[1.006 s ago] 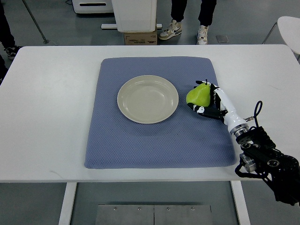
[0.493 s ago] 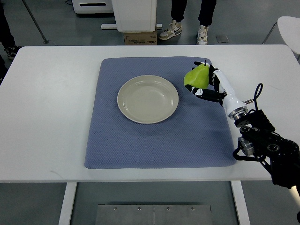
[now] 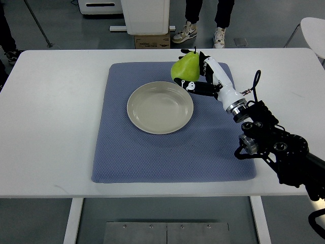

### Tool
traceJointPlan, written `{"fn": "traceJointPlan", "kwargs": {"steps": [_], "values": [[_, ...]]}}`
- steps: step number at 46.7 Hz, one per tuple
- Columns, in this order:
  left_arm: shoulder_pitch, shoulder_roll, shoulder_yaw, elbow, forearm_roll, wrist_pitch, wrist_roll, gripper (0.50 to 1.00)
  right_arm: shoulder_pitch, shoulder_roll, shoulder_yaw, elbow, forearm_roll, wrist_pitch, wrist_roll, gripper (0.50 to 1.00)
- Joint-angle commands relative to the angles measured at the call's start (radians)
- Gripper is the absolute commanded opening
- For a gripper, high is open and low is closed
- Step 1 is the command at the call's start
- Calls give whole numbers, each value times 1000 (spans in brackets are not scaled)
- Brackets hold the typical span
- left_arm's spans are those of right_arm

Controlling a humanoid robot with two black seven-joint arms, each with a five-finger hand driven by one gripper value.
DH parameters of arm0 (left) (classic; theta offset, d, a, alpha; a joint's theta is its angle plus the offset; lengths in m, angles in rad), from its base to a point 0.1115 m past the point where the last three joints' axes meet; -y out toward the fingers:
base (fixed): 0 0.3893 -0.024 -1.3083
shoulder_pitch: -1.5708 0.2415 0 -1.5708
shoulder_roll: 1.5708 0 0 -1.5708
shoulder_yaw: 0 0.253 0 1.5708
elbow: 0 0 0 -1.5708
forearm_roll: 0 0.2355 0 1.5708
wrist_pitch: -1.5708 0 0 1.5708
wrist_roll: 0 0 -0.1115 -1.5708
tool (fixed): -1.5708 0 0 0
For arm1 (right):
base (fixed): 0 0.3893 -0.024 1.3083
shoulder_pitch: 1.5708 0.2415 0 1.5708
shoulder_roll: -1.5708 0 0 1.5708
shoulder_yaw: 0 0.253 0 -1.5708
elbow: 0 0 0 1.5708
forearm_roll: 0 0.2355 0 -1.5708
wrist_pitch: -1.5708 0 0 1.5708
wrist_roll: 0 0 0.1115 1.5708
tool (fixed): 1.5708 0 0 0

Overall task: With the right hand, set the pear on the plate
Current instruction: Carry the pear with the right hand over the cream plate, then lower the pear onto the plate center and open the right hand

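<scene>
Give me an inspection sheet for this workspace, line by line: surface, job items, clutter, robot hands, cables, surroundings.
Surface: white table with a blue mat laid flat on it.
Job items: green pear held up at the plate's far right rim; plate bare, on the mat.
Clutter: nothing seen.
Robot hands: right robot hand shut on the pear; left not in view.
Cables: black cable looping up by the right wrist.
Surroundings: grey floor, a person's shoes beyond the table, a cardboard box, a white chair at the right edge.
</scene>
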Motion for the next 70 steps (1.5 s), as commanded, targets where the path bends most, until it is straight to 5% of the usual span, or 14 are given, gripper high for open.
{"fn": "traceJointPlan", "kwargs": {"steps": [1,70], "values": [[0,0,0,0,0,0,0,1000,7,21,-4,3,3,15,0,500],[0,0,0,0,0,0,0,1000,-29,66,-180,-80,29,1,0,500]]}}
